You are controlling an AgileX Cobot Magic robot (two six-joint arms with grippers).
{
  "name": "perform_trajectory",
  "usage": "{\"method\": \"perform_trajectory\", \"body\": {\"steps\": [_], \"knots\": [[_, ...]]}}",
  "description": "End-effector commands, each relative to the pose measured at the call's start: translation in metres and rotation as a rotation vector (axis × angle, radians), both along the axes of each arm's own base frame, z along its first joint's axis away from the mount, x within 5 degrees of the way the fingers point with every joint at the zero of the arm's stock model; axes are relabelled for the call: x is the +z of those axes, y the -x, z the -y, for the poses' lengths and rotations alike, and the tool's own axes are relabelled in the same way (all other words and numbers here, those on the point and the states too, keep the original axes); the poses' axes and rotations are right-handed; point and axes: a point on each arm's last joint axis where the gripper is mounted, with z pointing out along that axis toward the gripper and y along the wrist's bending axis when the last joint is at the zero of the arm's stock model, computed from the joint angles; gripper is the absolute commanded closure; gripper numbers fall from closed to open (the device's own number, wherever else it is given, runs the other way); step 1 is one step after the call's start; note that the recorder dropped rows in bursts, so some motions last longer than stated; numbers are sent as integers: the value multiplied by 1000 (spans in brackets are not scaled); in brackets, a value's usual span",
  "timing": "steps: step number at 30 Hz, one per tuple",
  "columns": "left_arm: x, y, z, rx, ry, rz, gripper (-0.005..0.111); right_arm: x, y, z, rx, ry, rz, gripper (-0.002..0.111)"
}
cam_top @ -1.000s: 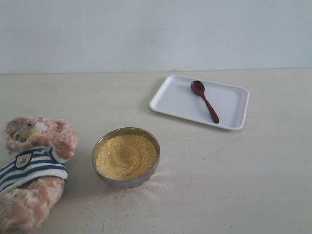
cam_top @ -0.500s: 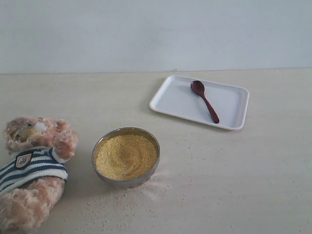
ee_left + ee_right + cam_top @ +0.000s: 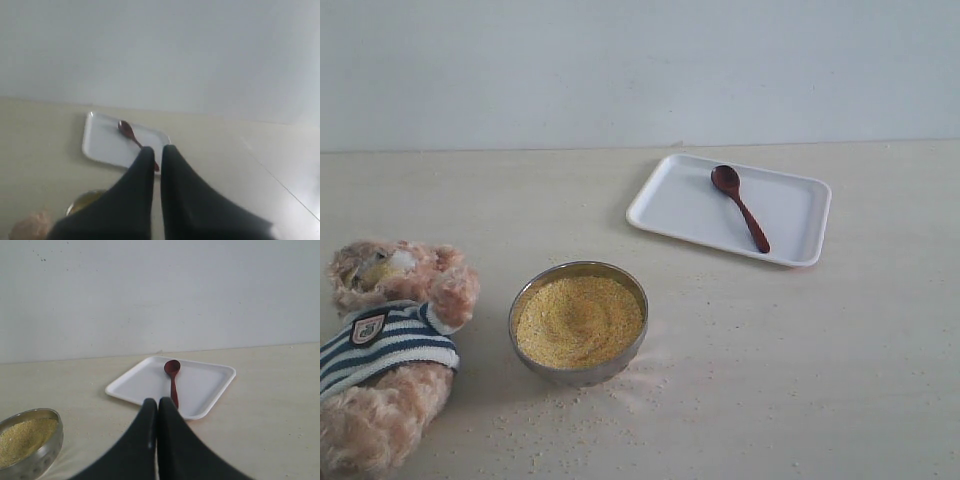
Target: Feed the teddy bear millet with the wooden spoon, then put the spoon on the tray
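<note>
Dark-red wooden spoon (image 3: 740, 208) lay diagonally inside the white tray (image 3: 670, 200), bowl end toward the wall. Millet (image 3: 580, 320) sat heaped in the steel bowl (image 3: 576, 373), loose grains scattered on the table (image 3: 800, 380) in front. Teddy bear (image 3: 390, 350) lay just left of the bowl, apart from it. Shield badge (image 3: 367, 328) on its shirt was too small to read. Left gripper (image 3: 156, 148): jaws nearly together, empty. Right gripper (image 3: 158, 401): jaws pressed together, empty.

teddy bear (image 3: 388, 345) cut off at edge, wooden spoon (image 3: 172, 374) handle behind jaws
</note>
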Motion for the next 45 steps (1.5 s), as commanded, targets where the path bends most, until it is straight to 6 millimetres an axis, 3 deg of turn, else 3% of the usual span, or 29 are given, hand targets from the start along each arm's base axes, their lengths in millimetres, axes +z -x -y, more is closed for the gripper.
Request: {"method": "perform_trajectory", "body": {"steps": [1,6,16,25,34,42,45], "knots": [[12,36,4,29,-96,206,102,1,0,0,-3,1,11,108],[-2,48,0,78,-272,251,102,1,0,0,-3,1,11,108],[-67,49,-13,261,-105,165,102,0,0,0,-1,4,3,108],[-103,43,-18,313,-51,88,102,0,0,0,-1,4,3,108],[-106,41,-23,376,-45,96,102,0,0,0,-1,4,3,108],[-99,41,-26,405,165,87,102,0,0,0,-1,4,3,108],[-98,40,-29,442,118,94,102,0,0,0,-1,4,3,108]]}}
